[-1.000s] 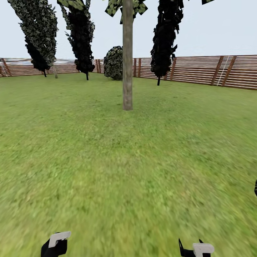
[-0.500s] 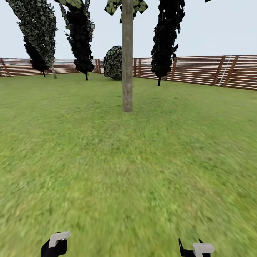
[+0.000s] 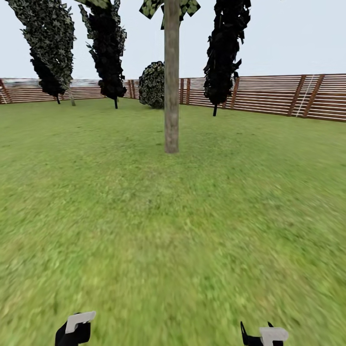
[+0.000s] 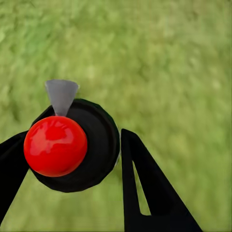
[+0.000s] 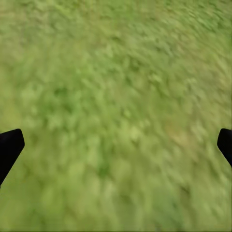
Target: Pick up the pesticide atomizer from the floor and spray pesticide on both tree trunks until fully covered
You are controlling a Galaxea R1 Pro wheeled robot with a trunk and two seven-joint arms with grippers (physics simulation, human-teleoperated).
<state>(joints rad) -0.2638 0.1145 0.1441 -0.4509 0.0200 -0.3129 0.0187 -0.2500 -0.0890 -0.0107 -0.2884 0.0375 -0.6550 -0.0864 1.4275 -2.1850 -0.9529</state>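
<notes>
The pesticide atomizer [image 4: 56,145], a black round body with a red ball top and a grey cone nozzle, sits between the black fingers of my left gripper [image 4: 75,136], which is shut on it. Low in the head view, the left gripper [image 3: 74,329] and the right gripper [image 3: 266,335] hang over the grass floor [image 3: 173,230]. My right gripper [image 5: 116,145] is open with only lawn between its fingers. Straight ahead stands a tree trunk [image 3: 171,81], pale grey-brown and bare, several metres off. Its foliage [image 3: 169,6] is cut off by the picture's edge.
A reddish-brown slat fence [image 3: 269,93] closes the lawn at the back. Before it stand dark narrow trees [image 3: 225,43] [image 3: 108,43] [image 3: 48,43] and a round bush [image 3: 153,84]. Open grass lies between me and the trunk.
The whole head view has crept forward: the trunk's base sits a little lower and nearer in the picture. Both grippers hold the same places.
</notes>
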